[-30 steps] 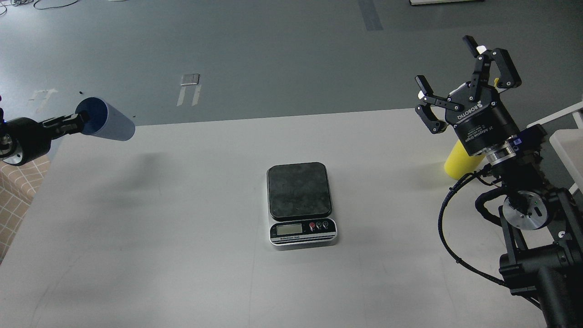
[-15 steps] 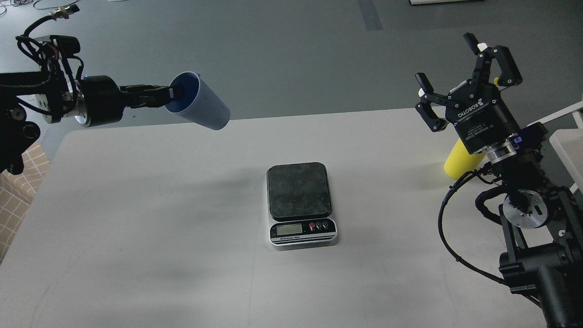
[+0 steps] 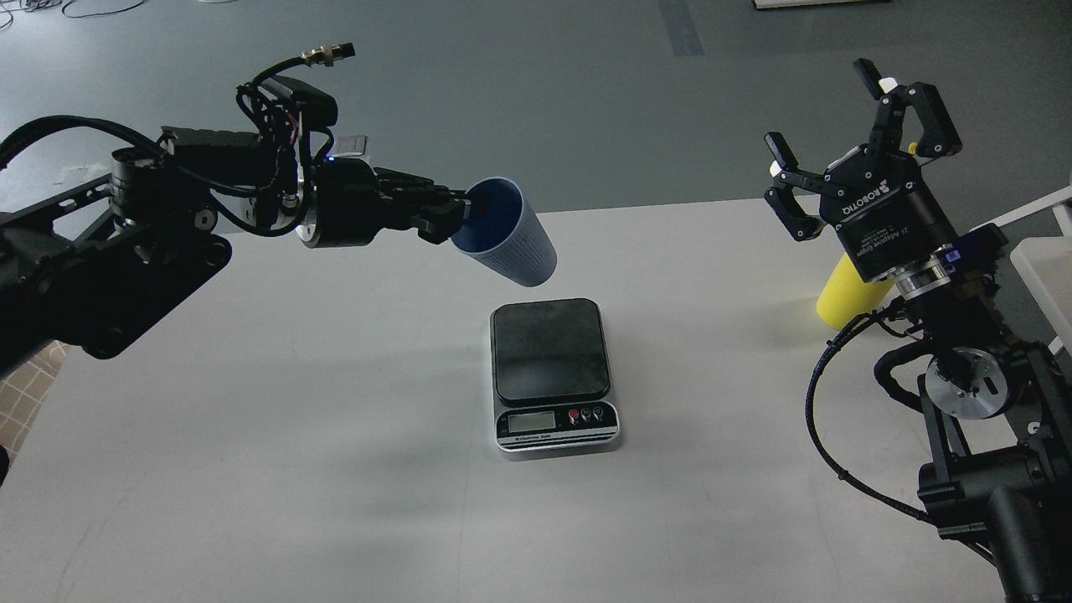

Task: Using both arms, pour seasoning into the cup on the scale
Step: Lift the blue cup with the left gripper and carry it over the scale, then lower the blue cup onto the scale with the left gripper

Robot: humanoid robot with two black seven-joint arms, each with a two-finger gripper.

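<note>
My left gripper [image 3: 456, 219] is shut on the rim of the light blue ribbed cup [image 3: 511, 244] and holds it tilted in the air, base down to the right, just above and left of the scale's far edge. The scale [image 3: 553, 373] sits at the table's middle, its dark platform bare and its silver display facing me. My right gripper [image 3: 854, 138] is open and empty, raised at the right. The yellow seasoning bottle [image 3: 846, 293] stands right behind it, mostly hidden by the gripper; only its lower body shows.
The white table [image 3: 293, 419] bears only the scale and bottle. A white object [image 3: 1047, 268] stands at the far right edge. Grey floor lies beyond the table's far edge. A checked cloth [image 3: 25, 377] shows at the left edge.
My left arm has swung far to the right with the cup, from the table's left edge to just above the scale. The right arm has barely moved.
</note>
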